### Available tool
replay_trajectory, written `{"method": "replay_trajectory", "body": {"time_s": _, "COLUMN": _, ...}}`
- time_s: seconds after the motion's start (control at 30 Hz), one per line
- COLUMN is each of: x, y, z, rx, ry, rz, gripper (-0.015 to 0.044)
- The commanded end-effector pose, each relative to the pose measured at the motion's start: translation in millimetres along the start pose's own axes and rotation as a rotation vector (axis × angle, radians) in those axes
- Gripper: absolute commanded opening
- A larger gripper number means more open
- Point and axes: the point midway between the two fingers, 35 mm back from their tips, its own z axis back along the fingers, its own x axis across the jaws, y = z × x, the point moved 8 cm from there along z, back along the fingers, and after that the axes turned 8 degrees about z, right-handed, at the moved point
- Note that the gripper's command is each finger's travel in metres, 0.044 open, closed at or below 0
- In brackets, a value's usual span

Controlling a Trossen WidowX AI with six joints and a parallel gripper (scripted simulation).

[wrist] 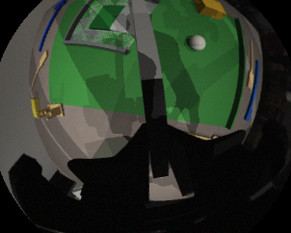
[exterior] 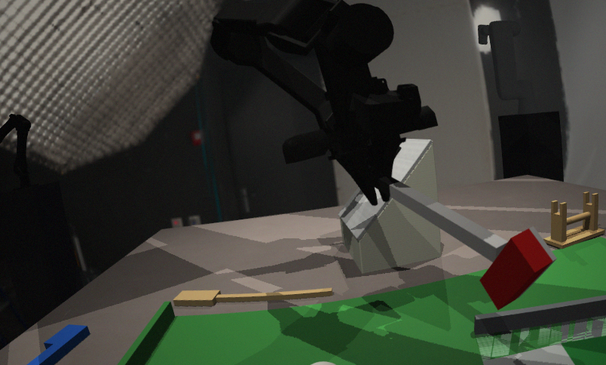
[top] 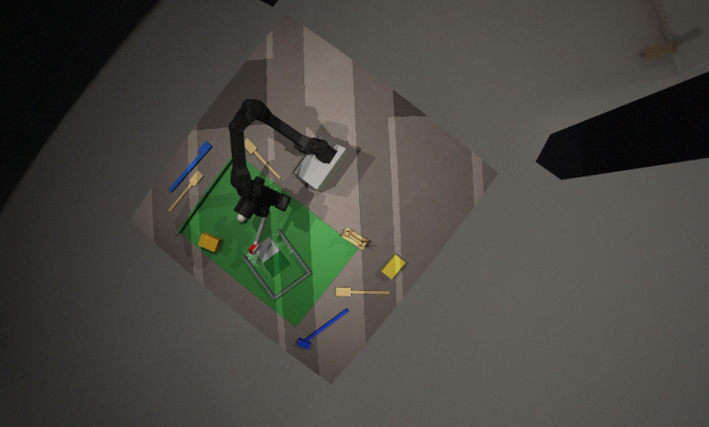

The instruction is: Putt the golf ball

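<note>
The red putter's red head (top: 252, 249) (exterior: 518, 272) hangs at the end of its grey shaft (top: 260, 230) (exterior: 450, 222) (wrist: 146, 43), above the mat near the framed enclosure's open end. My gripper (exterior: 380, 196) (wrist: 152, 125) is shut on the shaft's other end, and the shaft slopes down from it. The white golf ball (top: 241, 217) (wrist: 197, 42) rests on the mat; the exterior view shows just its top at the bottom edge. The pale ramp (top: 267, 249) leads to the darker raised green (top: 278, 262) (wrist: 106, 16) inside the grey frame (top: 294, 285) (exterior: 546, 311).
The green mat (top: 325, 233) has a low wall (top: 205, 196) at one end. An orange block (top: 209, 243) (wrist: 210, 8) sits on it. The wooden rack (top: 354, 238) (exterior: 573, 239) stands empty beside a yellow block (top: 393, 266). Blue and wooden clubs lie around. The arm's pale pedestal (exterior: 414, 226) stands behind.
</note>
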Motion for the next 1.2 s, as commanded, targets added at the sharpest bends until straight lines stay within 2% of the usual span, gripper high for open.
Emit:
{"method": "replay_trajectory", "body": {"time_s": 0.0, "x": -22, "y": 17, "z": 6, "rx": 0.015, "ry": 0.034, "rz": -0.16, "gripper": 0.0}}
{"method": "replay_trajectory", "body": {"time_s": 0.33, "x": -63, "y": 61, "z": 17, "rx": 0.056, "ry": 0.119, "rz": -0.524, "gripper": 0.0}}
{"method": "replay_trajectory", "body": {"time_s": 0.57, "x": -64, "y": 62, "z": 15, "rx": 0.057, "ry": 0.12, "rz": -0.53, "gripper": 0.0}}
{"method": "replay_trajectory", "body": {"time_s": 0.87, "x": -67, "y": 66, "z": -19, "rx": 0.057, "ry": 0.122, "rz": -0.531, "gripper": 0.0}}
{"method": "replay_trajectory", "body": {"time_s": 1.17, "x": -68, "y": 66, "z": -28, "rx": 0.057, "ry": 0.122, "rz": -0.531, "gripper": 0.0}}
